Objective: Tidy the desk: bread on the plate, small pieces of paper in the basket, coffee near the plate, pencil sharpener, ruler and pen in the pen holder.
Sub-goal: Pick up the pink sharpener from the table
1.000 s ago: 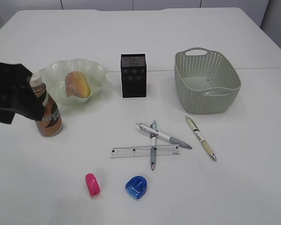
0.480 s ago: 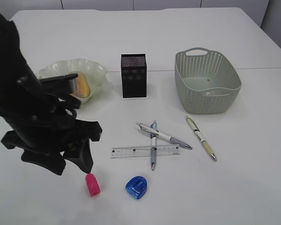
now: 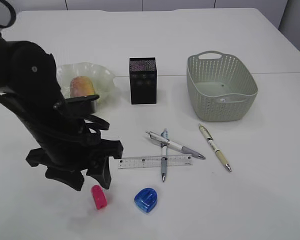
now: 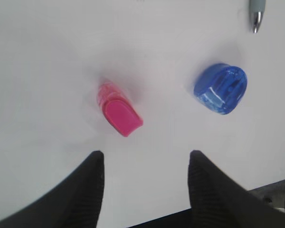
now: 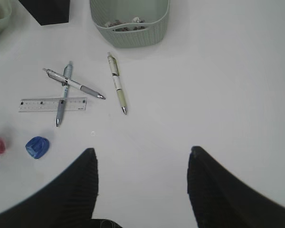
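My left gripper (image 4: pixel 145 183) hangs open and empty over the pink sharpener (image 4: pixel 119 113).
The sharpener lies on the table (image 4: pixel 47 61), beside the blue sharpener (image 4: pixel 221 89); my right gripper (image 5: pixel 141 183) is open too.

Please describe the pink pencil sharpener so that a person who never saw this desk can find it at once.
Start at the black pen holder in the middle of the white table, then come toward the near edge, past the clear ruler. Two small sharpeners lie there apart. The pink pencil sharpener is the left, narrow one, just below the left gripper; its neighbour, the blue sharpener, is rounder.
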Robot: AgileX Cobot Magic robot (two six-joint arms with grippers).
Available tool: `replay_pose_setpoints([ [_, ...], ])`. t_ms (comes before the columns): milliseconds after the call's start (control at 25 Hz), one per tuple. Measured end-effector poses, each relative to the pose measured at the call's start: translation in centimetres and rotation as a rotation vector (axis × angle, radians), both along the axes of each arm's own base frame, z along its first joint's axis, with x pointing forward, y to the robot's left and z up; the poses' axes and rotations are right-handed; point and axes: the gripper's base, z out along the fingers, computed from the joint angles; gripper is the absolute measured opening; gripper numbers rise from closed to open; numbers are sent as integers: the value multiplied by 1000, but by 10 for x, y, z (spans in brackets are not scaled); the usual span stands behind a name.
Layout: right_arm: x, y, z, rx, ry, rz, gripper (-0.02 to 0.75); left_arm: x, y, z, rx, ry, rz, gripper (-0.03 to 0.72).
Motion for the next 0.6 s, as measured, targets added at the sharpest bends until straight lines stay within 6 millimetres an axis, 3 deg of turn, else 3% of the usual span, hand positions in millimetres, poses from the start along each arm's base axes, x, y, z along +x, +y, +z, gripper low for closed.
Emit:
replay_pose_setpoints([
  [240, 0, 2, 0, 21, 3, 8, 468, 2, -2, -14, 22, 29, 1, 408],
  [600, 0, 2, 0, 26, 4, 11, 468, 10, -6, -15, 2, -9, 10, 407],
])
